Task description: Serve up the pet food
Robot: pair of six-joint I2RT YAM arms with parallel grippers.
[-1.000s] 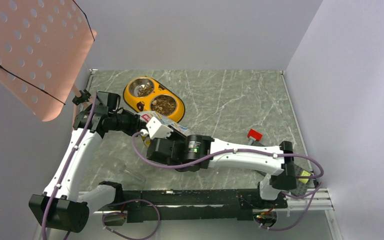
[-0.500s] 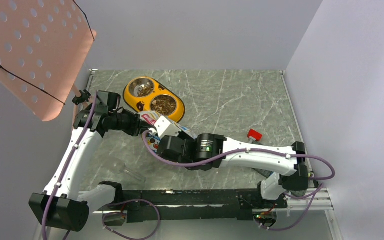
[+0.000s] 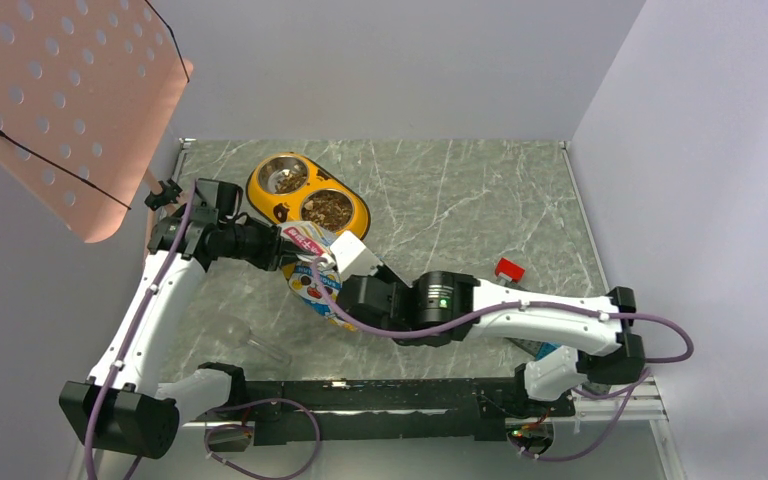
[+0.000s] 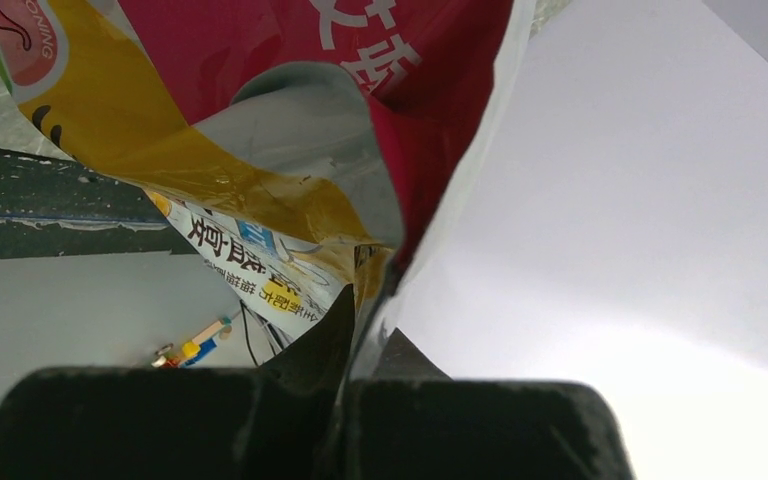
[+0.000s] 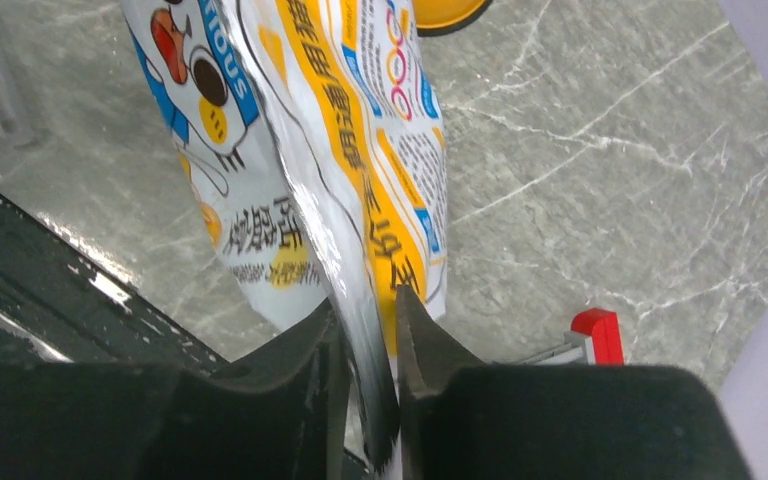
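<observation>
The glossy white, pink and yellow cat-print bag (image 3: 310, 280) hangs above the table just in front of the yellow double bowl (image 3: 358, 218). My left gripper (image 3: 288, 246) is shut on the bag's edge from the left; its wrist view is filled by the bag (image 4: 260, 110) pinched at my left gripper (image 4: 365, 325). My right gripper (image 3: 345, 262) is shut on the bag's opposite edge; in the right wrist view my right gripper (image 5: 368, 325) clamps the bag (image 5: 340, 140). Brown pet food (image 3: 327, 210) lies in both steel cups.
A red-tipped clip (image 3: 508, 268) lies on the table just behind my right arm, also in the right wrist view (image 5: 597, 332). A clear plastic scoop (image 3: 260, 345) lies near the front rail. A perforated pink board (image 3: 70, 100) stands at the back left.
My right arm has moved to the right and back from the bowl with the bag's edge. The bag has swung down from lying across to hanging, its cat print now showing. The left gripper barely moved.
</observation>
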